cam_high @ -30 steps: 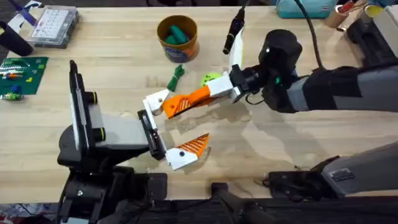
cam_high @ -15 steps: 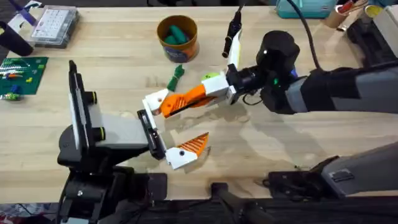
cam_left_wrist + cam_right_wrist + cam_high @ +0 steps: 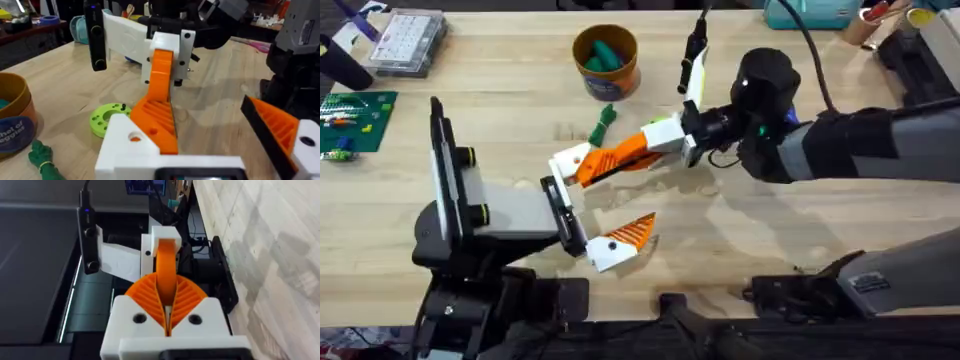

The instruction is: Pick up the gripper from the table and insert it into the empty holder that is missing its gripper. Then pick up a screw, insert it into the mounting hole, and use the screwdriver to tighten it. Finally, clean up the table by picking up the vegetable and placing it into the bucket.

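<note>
My right gripper (image 3: 646,148) is shut on the gripper, an orange ribbed finger (image 3: 605,162) with a white base, and holds it above the table. The white base hovers just beside the holder, a black clamp (image 3: 552,192) on the front of the grey body (image 3: 510,215). That body is my left gripper (image 3: 582,215), standing open, with an identical finger (image 3: 625,238) mounted at its near end. In the left wrist view the held finger (image 3: 160,100) slants down close in front. The dark green vegetable (image 3: 603,123) lies on the table just short of the yellow-orange bucket (image 3: 610,82).
A lime-green ring (image 3: 658,125) lies under the right gripper. The right gripper's black camera on its white mount is behind it. A clear compartment box (image 3: 408,40) and a green board (image 3: 355,120) sit at the far left. Clutter lines the back right edge.
My right gripper has shifted slightly left and away with the orange finger, whose white base stays by the black clamp. Nothing else has moved.
</note>
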